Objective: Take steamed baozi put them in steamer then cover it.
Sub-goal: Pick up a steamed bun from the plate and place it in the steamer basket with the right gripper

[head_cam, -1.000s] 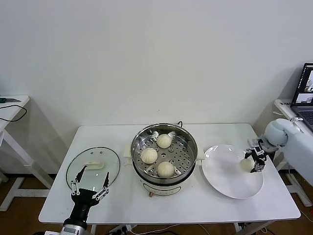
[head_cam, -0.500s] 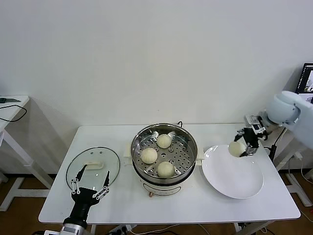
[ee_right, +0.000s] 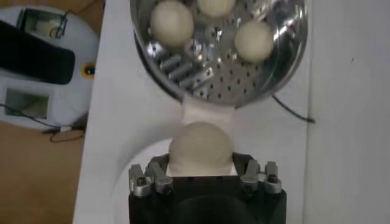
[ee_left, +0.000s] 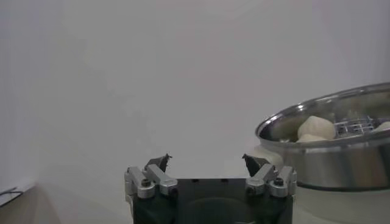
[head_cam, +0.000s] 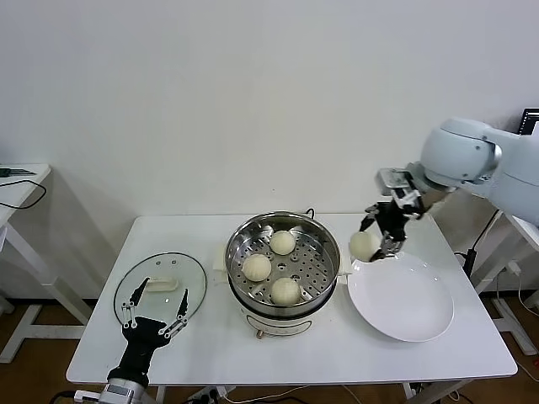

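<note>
Plain white wall (head_cam: 253,101) (side desk (head_cam: 18,189) left).

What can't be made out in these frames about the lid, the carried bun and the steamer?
- Cover: head view, its near edge is hidden by the open left gripper; absent from both wrist views.
- Held baozi: right wrist view, the right gripper body covers its lower part and the finger contact.
- Steamer: left wrist view, cut off by the frame edge; its rim hides the floor.

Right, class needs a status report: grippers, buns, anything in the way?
Right gripper holds fourth baozi above plate. Left gripper open near lid. Steamer uncovered, three inside, path clear.
</note>
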Robot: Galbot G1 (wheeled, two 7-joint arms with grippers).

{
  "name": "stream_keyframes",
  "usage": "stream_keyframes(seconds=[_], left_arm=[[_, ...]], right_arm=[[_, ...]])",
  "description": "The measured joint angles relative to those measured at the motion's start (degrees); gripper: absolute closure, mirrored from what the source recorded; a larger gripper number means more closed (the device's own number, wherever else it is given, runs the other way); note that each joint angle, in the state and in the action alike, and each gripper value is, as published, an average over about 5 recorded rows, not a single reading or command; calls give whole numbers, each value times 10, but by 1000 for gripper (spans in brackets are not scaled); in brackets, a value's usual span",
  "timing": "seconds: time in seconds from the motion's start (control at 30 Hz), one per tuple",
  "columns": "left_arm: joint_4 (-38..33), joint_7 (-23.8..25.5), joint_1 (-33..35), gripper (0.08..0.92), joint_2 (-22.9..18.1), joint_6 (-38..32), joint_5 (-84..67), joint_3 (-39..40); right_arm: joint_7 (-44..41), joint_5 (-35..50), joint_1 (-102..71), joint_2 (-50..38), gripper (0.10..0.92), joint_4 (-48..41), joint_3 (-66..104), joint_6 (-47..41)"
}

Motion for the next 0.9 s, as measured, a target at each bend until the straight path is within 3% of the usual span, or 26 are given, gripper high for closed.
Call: stream_keyframes(seconds=[0.4, 0.9], left_arm=[[12, 5, -11, 177, 2, 3, -10, -11], [27, 8, -21, 177, 5, 7, -21, -24]], right_arm=[[26, 31, -27, 122, 321, -34, -2, -44], [22, -23, -127, 193, 321, -119, 33, -45]])
